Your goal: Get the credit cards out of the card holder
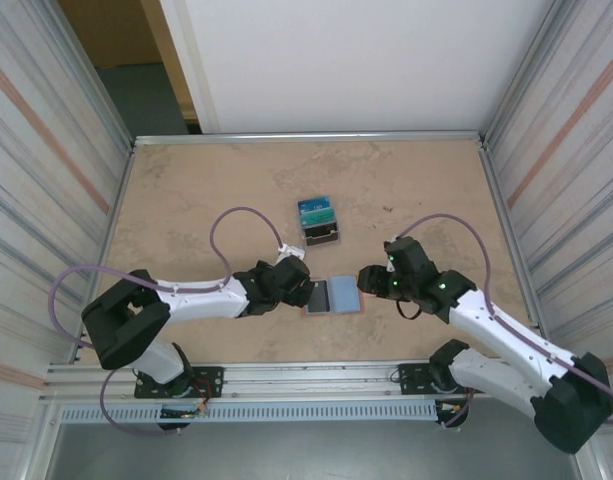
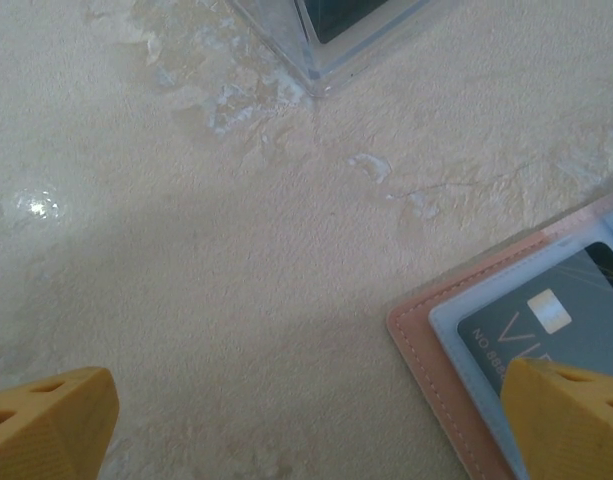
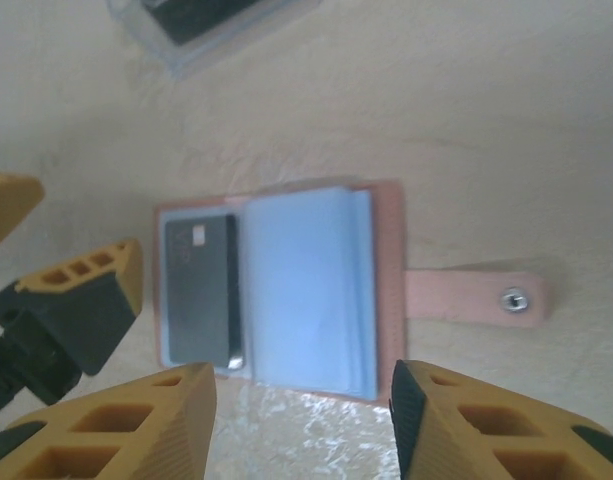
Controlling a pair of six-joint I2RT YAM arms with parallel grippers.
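The card holder [image 1: 334, 297] lies open and flat on the table between my two grippers, salmon-pink outside [image 3: 388, 290] with light blue sleeves inside. Its snap tab [image 3: 476, 297] sticks out to the right. A dark credit card [image 3: 199, 290] sits in the left-hand sleeve, and its chip side [image 2: 546, 320] also shows in the left wrist view. My left gripper [image 2: 306, 430] is open just off the holder's left edge [image 2: 436, 345], one fingertip [image 2: 571, 420] over the card's corner. My right gripper [image 3: 304, 420] is half-closed and hovers over the holder's near edge with nothing between its fingers.
A clear tiered stand [image 1: 319, 222] with teal cards stands just behind the holder; its corner [image 2: 316, 60] is close to the left gripper. Metal rails frame the table [image 1: 186, 200]. The left gripper's fingertip [image 3: 76, 300] sits beside the holder in the right wrist view.
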